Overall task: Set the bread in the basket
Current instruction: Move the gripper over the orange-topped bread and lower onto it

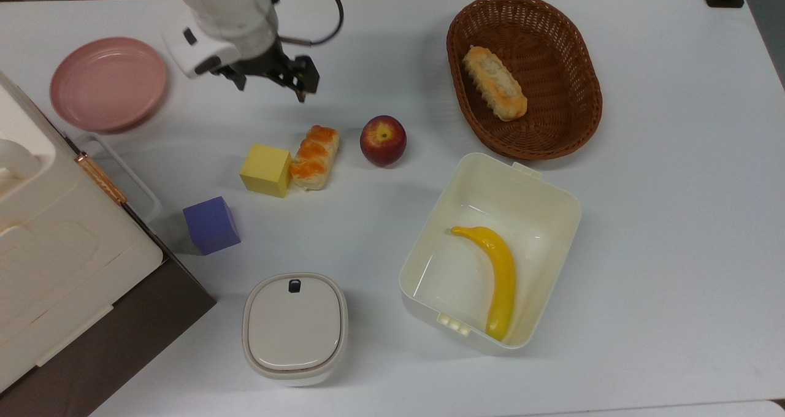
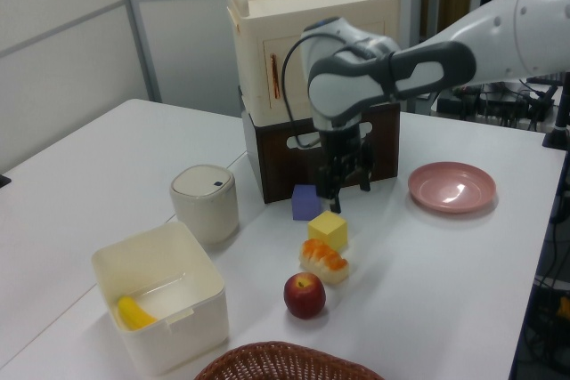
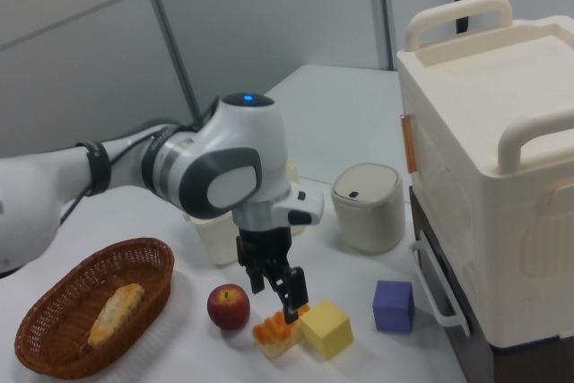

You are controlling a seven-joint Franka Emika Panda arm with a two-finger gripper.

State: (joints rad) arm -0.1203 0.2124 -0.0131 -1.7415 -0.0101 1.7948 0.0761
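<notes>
The bread [image 1: 314,157] is a short roll with an orange-brown glazed top, lying on the white table between a yellow cube [image 1: 265,170] and a red apple [image 1: 382,140]. It also shows in the left view [image 2: 324,260] and the right view [image 3: 276,331]. The oval brown wicker basket [image 1: 552,49] stands at the top view's upper right and holds a longer pale bread [image 1: 494,83]. My gripper [image 1: 268,87] hangs open above the table, just short of the bread, with nothing between its fingers. In the right view the gripper [image 3: 276,300] sits right over the roll.
A pink plate [image 1: 108,83] lies at the top view's upper left. A purple cube [image 1: 211,225] and a lidded grey container [image 1: 295,328] stand nearer the front. A cream box [image 1: 539,184] holds a banana [image 1: 493,276]. A cream-and-brown cabinet [image 1: 55,270] fills the left edge.
</notes>
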